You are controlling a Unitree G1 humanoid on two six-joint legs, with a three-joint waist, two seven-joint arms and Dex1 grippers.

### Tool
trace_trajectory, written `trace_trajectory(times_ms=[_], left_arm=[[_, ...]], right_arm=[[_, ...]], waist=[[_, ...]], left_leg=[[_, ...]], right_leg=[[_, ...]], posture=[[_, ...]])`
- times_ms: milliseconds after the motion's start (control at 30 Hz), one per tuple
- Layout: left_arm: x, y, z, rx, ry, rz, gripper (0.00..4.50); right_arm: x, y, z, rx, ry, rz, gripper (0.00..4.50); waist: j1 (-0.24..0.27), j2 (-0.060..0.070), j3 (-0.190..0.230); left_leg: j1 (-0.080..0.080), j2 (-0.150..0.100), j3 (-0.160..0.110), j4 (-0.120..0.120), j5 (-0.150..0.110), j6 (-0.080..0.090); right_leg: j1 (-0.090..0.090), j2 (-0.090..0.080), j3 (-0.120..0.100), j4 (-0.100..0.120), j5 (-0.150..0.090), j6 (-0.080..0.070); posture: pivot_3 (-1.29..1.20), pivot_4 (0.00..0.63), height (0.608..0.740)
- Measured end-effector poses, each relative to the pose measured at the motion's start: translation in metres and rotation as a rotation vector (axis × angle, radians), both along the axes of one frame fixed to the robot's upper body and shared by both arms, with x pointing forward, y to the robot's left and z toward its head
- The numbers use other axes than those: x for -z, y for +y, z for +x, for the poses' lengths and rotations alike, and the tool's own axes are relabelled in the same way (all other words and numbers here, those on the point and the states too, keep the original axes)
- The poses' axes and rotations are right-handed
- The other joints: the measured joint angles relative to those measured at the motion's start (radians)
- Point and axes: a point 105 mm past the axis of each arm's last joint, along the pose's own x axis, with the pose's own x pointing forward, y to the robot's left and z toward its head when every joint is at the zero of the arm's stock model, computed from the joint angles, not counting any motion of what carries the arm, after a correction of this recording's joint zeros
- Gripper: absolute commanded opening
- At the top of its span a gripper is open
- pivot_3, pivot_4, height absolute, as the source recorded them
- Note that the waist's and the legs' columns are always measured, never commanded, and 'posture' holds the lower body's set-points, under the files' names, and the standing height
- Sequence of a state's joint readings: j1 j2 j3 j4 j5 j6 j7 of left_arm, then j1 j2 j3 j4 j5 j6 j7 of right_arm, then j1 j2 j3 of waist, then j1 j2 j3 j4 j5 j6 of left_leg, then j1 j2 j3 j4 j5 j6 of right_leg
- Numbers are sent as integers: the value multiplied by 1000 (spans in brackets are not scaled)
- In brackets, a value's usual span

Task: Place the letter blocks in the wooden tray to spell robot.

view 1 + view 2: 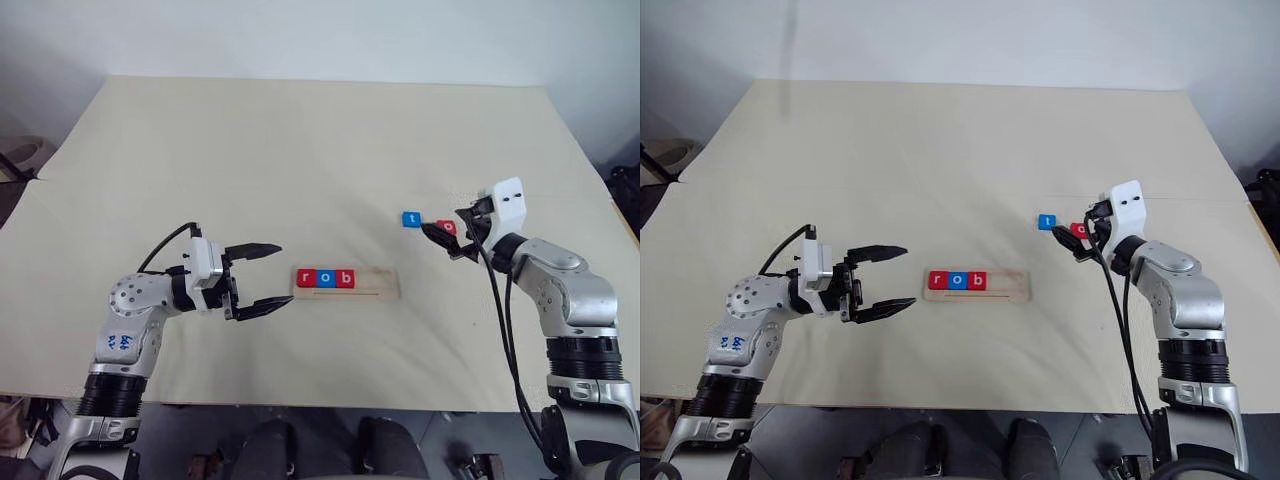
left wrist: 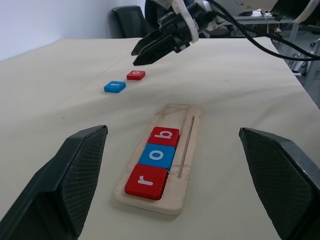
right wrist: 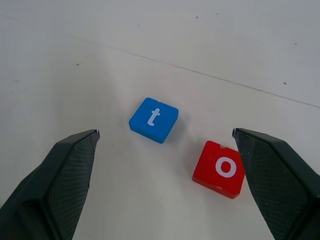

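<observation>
On the big pale counter lies the wooden tray, with red r, blue o and red b inside. The left gripper waits beside it, jaws spread wide. The right gripper, jaws wide too, hangs over the loose blue t and red o.

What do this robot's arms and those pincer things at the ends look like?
Both arms are silver-grey metal with black ribbed joint rings. Each ends in a white box and two black pointed fingers with mesh-textured pads: left gripper, right gripper. Black cables loop along each arm. The left arm carries blue handwritten markings.
</observation>
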State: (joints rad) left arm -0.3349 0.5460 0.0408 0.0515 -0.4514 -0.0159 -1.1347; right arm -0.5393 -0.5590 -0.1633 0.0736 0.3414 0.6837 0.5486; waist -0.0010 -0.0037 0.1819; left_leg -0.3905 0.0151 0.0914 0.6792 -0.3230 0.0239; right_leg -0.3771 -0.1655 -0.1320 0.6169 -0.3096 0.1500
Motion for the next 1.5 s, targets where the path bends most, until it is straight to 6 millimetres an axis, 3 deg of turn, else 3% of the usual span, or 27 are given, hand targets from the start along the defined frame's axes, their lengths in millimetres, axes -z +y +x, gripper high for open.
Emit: trace_trajectory(times_ms=[1033,1400,1500], left_arm=[[-2,-3,2,-8,-4,-23,4500],[-6,4,5,-47,-14,-33,4500],[-7,4,5,-49,-13,-33,4500]], right_arm=[[-3,-6,-9,44,-1,9,4474],[-11,17,-1,72,36,102,4474],[-15,10,7,162,33,79,4474]], waist=[[-1,0,0],[-2,0,0],[-1,0,0]], left_leg=[[0,0,0,0,0,0],[0,0,0,-1,0,0],[0,0,0,-1,0,0]], right_leg=[[0,0,0,0,0,0],[-1,0,0,0,0,0],[-1,0,0,0,0,0]], posture=[[0,150,740],[0,150,740],[0,150,740]])
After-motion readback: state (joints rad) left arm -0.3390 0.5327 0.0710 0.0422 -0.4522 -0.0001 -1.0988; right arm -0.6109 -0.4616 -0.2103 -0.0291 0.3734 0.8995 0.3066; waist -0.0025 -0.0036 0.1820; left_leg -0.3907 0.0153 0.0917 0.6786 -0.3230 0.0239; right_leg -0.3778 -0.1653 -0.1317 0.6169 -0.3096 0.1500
